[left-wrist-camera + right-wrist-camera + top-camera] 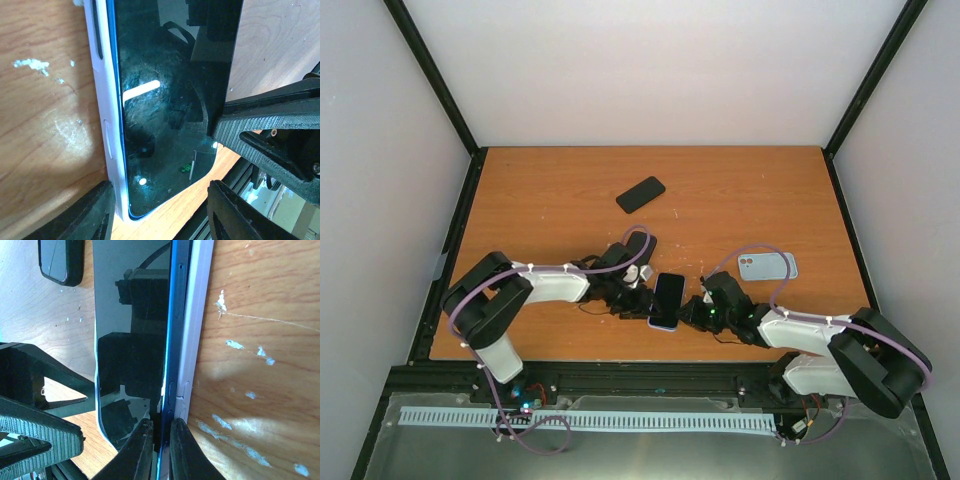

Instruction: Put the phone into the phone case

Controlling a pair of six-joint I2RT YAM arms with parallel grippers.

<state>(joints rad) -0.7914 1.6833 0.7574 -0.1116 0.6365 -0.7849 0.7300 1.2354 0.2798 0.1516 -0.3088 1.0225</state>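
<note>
Phone partly in case, right jaws pinching

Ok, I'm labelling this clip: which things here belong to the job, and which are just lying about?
Job: phone, white case, left gripper, right gripper.
Lying about: black phone, pale blue phone or case.

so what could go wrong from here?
Right claw pinches the phone edge and white case lip together; that may block seating.
Left claw sits close beside it, so the two could collide.
The phone lies near the front edge of the table; a slip might drop it.
</note>
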